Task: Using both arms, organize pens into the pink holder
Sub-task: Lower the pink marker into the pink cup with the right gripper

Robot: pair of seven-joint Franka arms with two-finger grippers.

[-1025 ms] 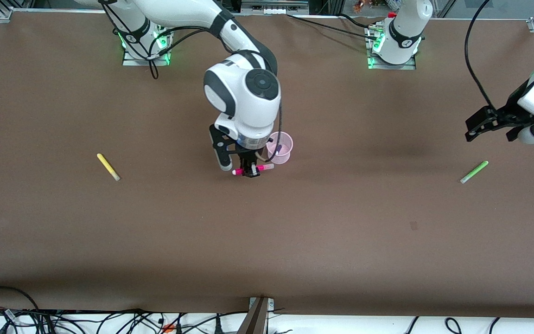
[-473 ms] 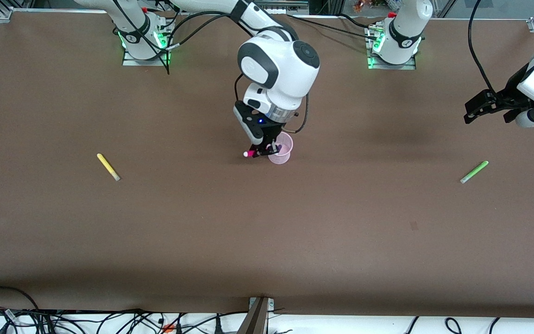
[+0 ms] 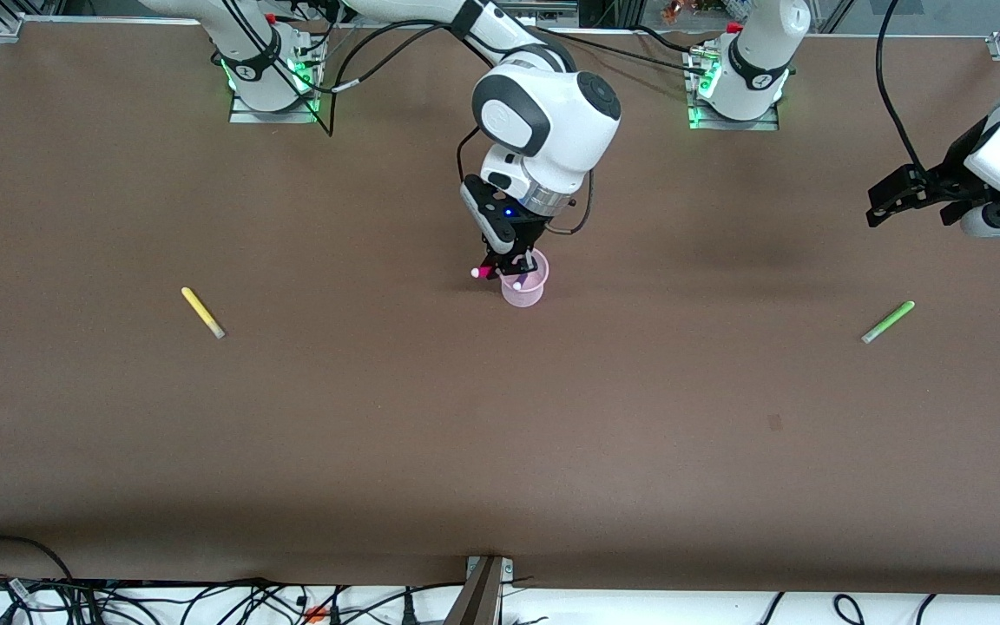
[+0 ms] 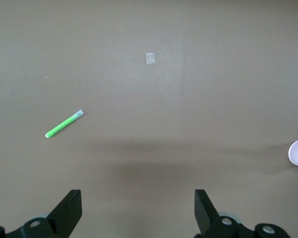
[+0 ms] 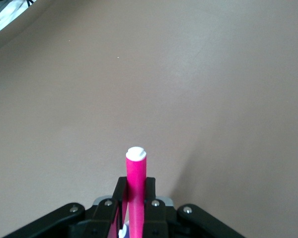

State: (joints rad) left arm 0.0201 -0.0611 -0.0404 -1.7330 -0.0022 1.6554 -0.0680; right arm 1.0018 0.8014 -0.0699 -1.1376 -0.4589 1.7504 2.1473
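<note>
The right end effector (image 3: 500,271) was clamped on the pink pen (image 5: 135,191), tilted over the pink holder (image 3: 524,285), evidently for release into it. The left end effector (image 3: 911,198), fingers spread and empty, waited above the bench (image 3: 500,434) near the green pen (image 3: 888,321).

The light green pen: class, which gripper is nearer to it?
Left. The left gripper hangs above the table near the light green pen; the right gripper is at the pink holder.
</note>
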